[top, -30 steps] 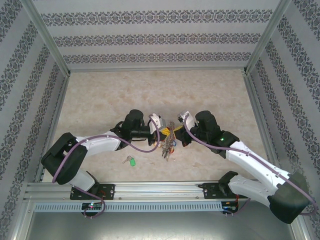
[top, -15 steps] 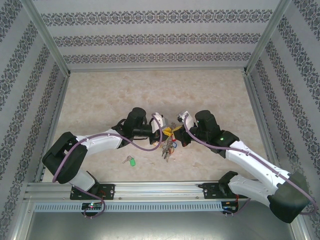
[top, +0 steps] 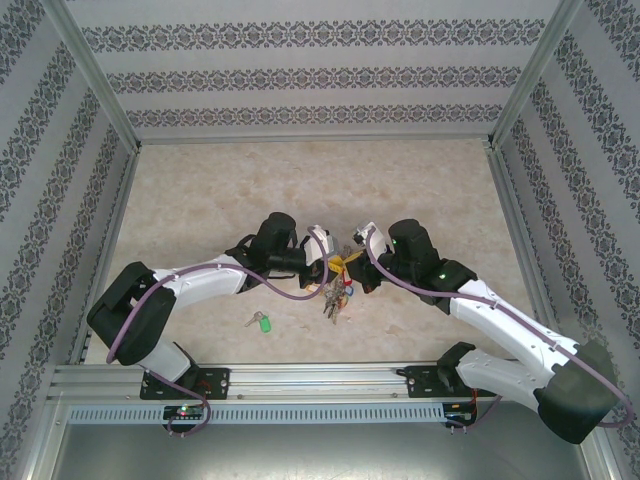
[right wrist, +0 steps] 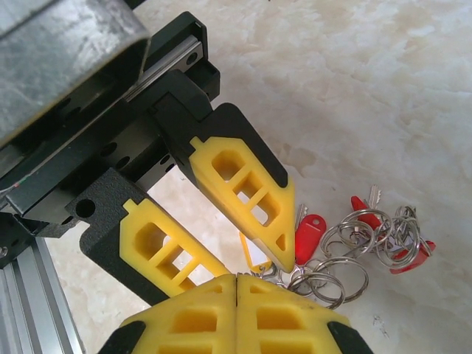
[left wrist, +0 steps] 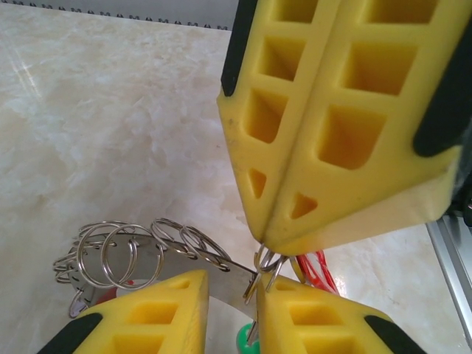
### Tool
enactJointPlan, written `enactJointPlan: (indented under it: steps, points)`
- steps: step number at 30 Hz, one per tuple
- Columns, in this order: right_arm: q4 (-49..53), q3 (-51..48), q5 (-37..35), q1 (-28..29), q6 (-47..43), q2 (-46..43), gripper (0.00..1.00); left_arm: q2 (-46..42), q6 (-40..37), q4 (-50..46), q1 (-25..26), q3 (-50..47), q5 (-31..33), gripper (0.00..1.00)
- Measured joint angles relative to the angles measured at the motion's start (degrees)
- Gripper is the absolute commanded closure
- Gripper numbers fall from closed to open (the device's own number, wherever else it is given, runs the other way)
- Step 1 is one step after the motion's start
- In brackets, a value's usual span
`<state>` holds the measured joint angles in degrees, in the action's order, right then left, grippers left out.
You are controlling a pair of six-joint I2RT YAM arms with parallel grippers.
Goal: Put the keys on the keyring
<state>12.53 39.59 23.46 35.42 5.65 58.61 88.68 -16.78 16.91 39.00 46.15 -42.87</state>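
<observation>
The keyring hangs between my two grippers at the table's middle, a grey metal band fringed with small split rings and tagged keys. My right gripper is shut, pinching a small ring at the band's end. My left gripper is open, its fingers either side of the band. A green tag shows just below them. One green-tagged key lies loose on the table, left of the bunch. A red-tagged key lies among the rings.
Patterned walls enclose the beige marble table. An aluminium rail runs along the near edge, close below the bunch. Open tabletop lies beyond the grippers toward the back wall.
My left arm has moved a little right, toward the right gripper, and its jaws have parted slightly. The right arm has stayed put.
</observation>
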Motion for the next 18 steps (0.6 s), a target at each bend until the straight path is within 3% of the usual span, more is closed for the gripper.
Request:
enactJointPlan:
  steps: [5,10,18]
  points:
    - [0.1,0.0,0.2,0.1,0.0,0.0,1.0,0.1,-0.7,-1.4,0.0,0.7,-0.5,0.78]
    - [0.1,0.1,0.2,0.1,0.0,0.2,1.0,0.4,-1.7,-3.5,0.0,1.7,-1.6,0.99]
    - [0.9,0.0,-2.7,0.1,0.6,-1.0,1.0,0.1,0.7,1.0,0.1,-0.4,-0.2,1.0]
